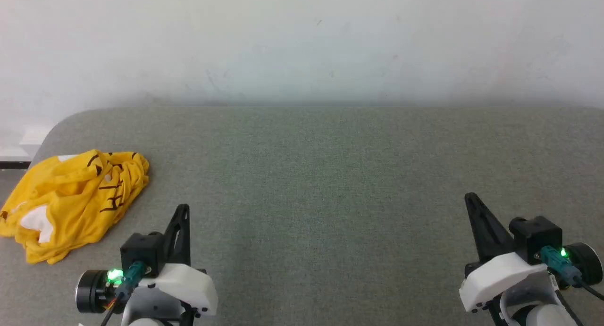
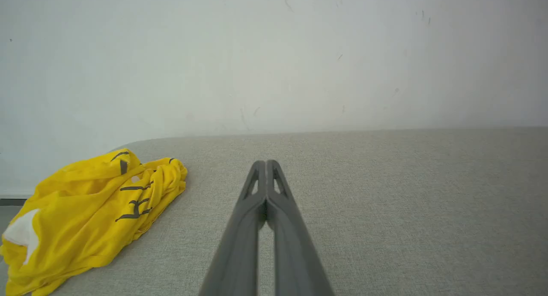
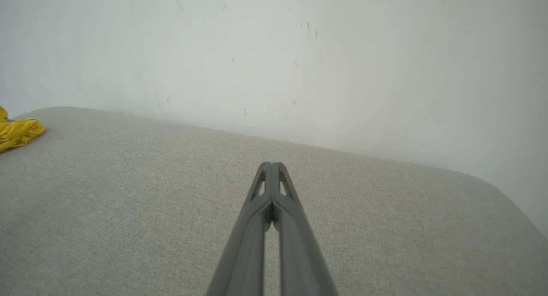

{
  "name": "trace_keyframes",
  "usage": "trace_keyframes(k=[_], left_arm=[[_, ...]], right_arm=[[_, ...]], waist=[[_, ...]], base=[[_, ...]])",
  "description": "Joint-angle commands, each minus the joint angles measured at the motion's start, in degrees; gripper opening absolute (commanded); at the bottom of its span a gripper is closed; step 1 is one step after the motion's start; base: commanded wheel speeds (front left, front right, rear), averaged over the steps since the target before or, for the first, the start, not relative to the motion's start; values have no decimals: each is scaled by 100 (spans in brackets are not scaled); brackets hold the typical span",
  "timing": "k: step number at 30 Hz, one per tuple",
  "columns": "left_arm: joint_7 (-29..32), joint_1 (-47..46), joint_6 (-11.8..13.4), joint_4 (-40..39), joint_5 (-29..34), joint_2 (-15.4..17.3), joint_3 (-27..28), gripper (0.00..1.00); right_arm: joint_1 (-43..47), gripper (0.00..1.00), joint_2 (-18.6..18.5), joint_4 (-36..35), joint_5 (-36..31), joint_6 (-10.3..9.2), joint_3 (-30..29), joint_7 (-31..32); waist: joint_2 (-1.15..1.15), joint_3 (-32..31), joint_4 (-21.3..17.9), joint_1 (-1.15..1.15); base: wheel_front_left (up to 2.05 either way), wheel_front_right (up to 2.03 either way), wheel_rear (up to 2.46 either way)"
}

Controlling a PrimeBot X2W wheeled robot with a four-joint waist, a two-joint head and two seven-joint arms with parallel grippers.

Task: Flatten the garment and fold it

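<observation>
The garment [image 1: 71,203] is a bright yellow T-shirt with dark stripes and a white patch, lying crumpled in a heap at the table's left end, partly over the left edge. The left wrist view shows the garment [image 2: 90,214] at lower left; the right wrist view catches a corner of the garment [image 3: 17,133] at far left. My left gripper [image 1: 184,207] hovers well above the cloth-covered table, just right of the heap, shut and empty, its tips together [image 2: 266,162]. At the lower right, my right gripper [image 1: 469,196] is far from the heap, shut with nothing in it [image 3: 270,164].
The grey fabric table [image 1: 330,175] runs wide, with rounded far corners. A pale wall [image 1: 302,43] stands right behind its far edge. Beyond the left edge a strip of floor and skirting [image 1: 14,156] shows.
</observation>
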Motion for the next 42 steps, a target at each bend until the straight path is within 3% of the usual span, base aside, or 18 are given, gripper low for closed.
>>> trace_keyframes(k=[1,31,32,42], left_arm=[[1,-69,-10,10,37,-25,20,0],[1,-69,-10,10,37,-25,20,0],[-2,1,0,0,-1,1,-2,100],[-79,37,-18,-17,-18,2,5,100]], right_arm=[[-62,0,19,-23,-44,-12,-1,4],[-62,0,19,-23,-44,-12,-1,4],[1,100,-1,1,2,0,-1,-1],[14,100,-2,60,62,-1,-78,-78]], waist=[[0,0,0,0],[0,0,0,0],[0,0,0,0],[0,3,2,0]], base=[[0,0,0],[0,0,0],[0,0,0],[0,0,0]])
